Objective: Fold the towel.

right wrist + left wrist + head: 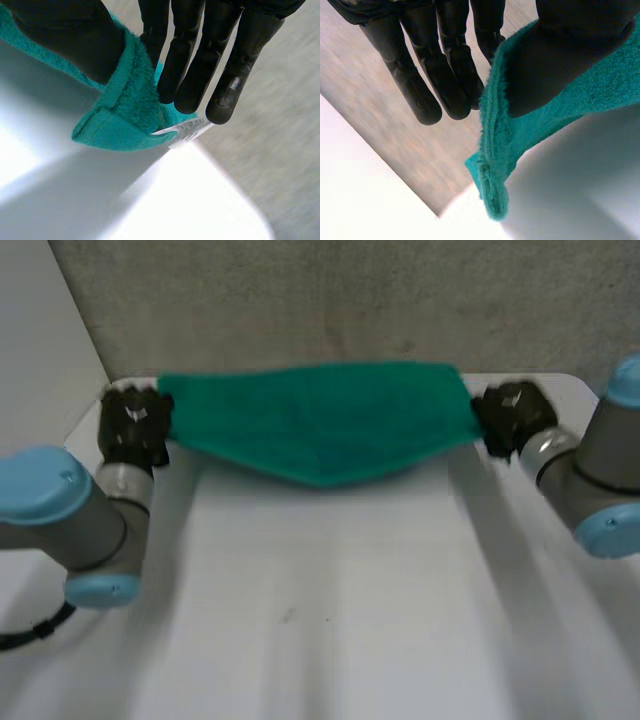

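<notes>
A green towel (320, 420) hangs stretched between my two hands above the far part of the white table (330, 620), its middle sagging toward the table. My left hand (135, 422) holds the towel's left end; in the left wrist view the thumb (560, 55) presses the towel (500, 150) against the straight fingers (445, 75). My right hand (510, 415) holds the right end; in the right wrist view the thumb (75, 40) pinches the doubled towel edge (125, 110) against the fingers (200, 65). A white label (187, 131) sticks out at that corner.
A grey wall (350, 300) rises just behind the table's far edge, close to the towel and both hands. The table's rounded far right corner (250, 215) shows to the right of my right hand. My arms flank the open near part of the table.
</notes>
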Tool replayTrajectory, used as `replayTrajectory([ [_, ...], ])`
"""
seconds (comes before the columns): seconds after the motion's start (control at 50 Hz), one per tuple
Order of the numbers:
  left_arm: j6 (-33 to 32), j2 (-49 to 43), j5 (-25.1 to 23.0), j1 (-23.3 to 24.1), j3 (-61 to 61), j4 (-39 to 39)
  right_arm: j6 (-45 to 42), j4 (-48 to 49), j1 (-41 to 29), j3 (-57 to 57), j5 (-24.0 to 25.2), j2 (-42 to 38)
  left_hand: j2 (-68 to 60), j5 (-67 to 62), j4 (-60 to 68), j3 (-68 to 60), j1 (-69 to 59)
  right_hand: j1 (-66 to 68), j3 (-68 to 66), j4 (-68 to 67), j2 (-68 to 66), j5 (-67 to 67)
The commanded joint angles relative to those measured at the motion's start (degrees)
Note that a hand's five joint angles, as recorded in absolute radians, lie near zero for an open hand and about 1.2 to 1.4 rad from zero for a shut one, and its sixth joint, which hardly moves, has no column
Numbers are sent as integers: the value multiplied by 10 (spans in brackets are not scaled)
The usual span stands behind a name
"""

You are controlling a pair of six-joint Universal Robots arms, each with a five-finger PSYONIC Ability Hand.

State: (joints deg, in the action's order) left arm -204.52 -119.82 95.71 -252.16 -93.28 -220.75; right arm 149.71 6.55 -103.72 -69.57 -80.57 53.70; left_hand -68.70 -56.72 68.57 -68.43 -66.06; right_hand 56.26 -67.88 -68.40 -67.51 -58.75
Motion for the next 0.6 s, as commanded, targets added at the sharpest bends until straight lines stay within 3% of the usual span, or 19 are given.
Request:
replayTrajectory([
  [0.02,-64,-10,4,-1,-77,40,-71,-93,2,1,-7,-53,-113,-133,114,-116,-139,237,-121,-116,-125,-113],
  [0.08,-95,19,5,1,-112,67,-97,-151,7,-13,-11,-42,-113,-133,114,-116,-139,237,-121,-116,-125,-113],
  [0.18,-153,110,6,1,-183,166,-155,-245,46,-90,-10,67,-113,-133,114,-116,-139,237,-121,-116,-125,-113],
  [0.2,-175,152,6,0,-207,243,-196,-269,61,-119,-10,101,-113,-133,114,-116,-139,237,-121,-116,-125,-113],
  [0.26,-180,166,6,0,-212,273,-300,-315,88,-182,-11,155,-113,-133,114,-116,-139,237,-121,-116,-125,-113],
  [0.28,-178,208,4,-5,-221,386,-325,-324,93,-195,-12,168,-113,-133,114,-116,-139,237,-121,-116,-125,-113],
  [0.36,-178,228,-2,-8,-211,447,-403,-335,108,-226,-11,188,-113,-133,114,-116,-139,237,-121,-116,-125,-113],
  [0.48,-178,220,-1,-3,-182,389,-360,-267,103,-196,-7,158,-113,-133,114,-116,-139,237,-121,-116,-125,-113],
  [0.6,-185,108,4,2,-92,242,-326,-185,79,-126,-13,72,-113,-133,114,-116,-139,237,-121,-116,-125,-113],
])
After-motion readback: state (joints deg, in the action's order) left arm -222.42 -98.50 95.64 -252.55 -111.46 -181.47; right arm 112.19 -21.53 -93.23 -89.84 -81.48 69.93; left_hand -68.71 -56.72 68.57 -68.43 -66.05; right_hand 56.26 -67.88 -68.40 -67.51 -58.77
